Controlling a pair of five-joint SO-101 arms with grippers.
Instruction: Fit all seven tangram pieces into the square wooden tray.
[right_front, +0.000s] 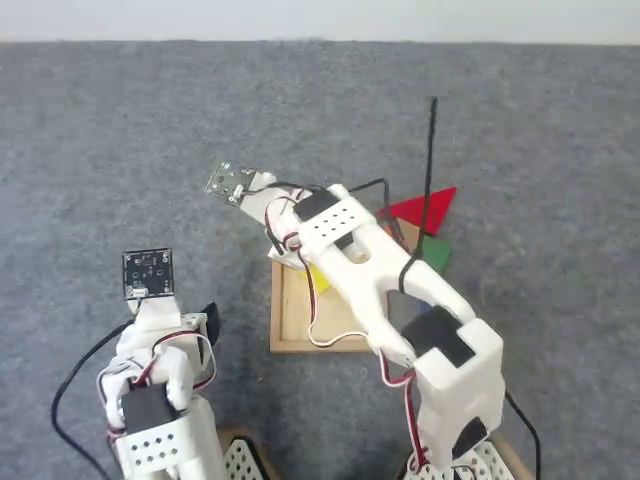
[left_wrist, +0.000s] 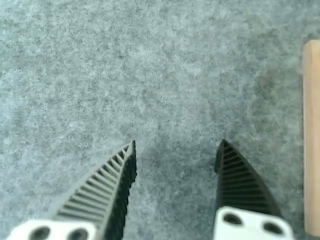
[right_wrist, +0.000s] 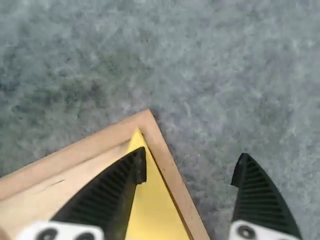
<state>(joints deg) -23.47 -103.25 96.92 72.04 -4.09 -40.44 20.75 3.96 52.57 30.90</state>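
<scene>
The right arm (right_front: 400, 290) stretches from its base at the near right diagonally toward the far left, across the square wooden tray (right_front: 300, 340), with its wrist above the tray's far left corner. The left arm (right_front: 150, 400) is folded up near its own base at the near left, its wrist pointing down at the grey carpet (right_front: 150, 120) just left of the tray.

The high view shows a red triangle (right_front: 425, 208) and a green piece (right_front: 437, 256) by the tray's far right corner, partly behind the right arm. Whether they rest on the rim cannot be told. A sliver of the yellow piece (right_front: 318, 278) shows under the arm.

The right wrist view shows what the arm hides. The right gripper (right_wrist: 193, 153) is spread wide and holds nothing. One finger is over the yellow piece, which lies inside the tray with its point tucked into the corner. The other finger is over carpet outside the rim.

In the left wrist view the left gripper (left_wrist: 177, 144) is likewise spread and empty above bare carpet, with the tray's edge off to its side.
</scene>
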